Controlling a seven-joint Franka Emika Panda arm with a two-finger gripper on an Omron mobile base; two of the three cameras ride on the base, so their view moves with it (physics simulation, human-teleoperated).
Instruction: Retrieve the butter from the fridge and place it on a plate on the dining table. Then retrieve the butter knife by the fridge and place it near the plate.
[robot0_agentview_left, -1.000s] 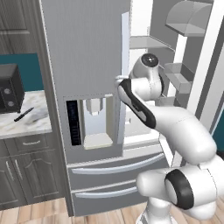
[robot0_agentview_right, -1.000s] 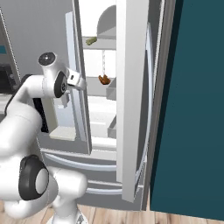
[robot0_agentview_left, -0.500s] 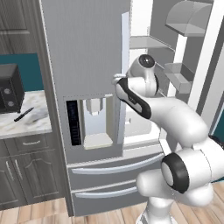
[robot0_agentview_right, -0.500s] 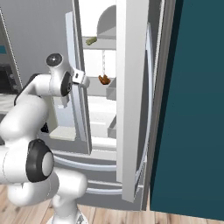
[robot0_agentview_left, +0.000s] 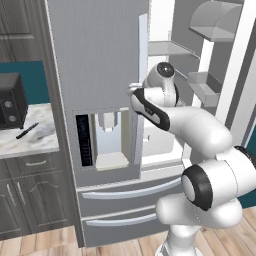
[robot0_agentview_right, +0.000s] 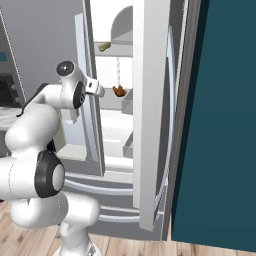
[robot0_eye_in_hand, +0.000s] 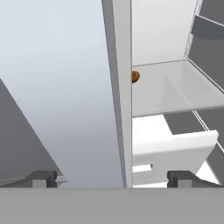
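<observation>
Right now my gripper (robot0_eye_in_hand: 112, 178) is empty and its two fingers (robot0_eye_in_hand: 43, 178) stand wide apart, one on each side of the edge of the closed left door of the fridge (robot0_agentview_left: 95, 75). The right door is open, and in the hand view the white inside with a glass shelf (robot0_eye_in_hand: 175, 87) lies to the right of that door edge.

In the right base view the butter (robot0_agentview_right: 104, 46) lies on a high shelf, above the level of my hand and further inside the fridge, toward the right. It is a small pale olive stick, and its long axis seems to run roughly along the shelf front, a little slanted. Lower, near the middle, I see an orange-brown food (robot0_agentview_right: 119, 91); this one I must not take.

So I judge that my hand must go up and to the right, past the door edge, before it can reach in. The black knife (robot0_agentview_left: 27, 131) lies on the counter left of the fridge, well apart.
</observation>
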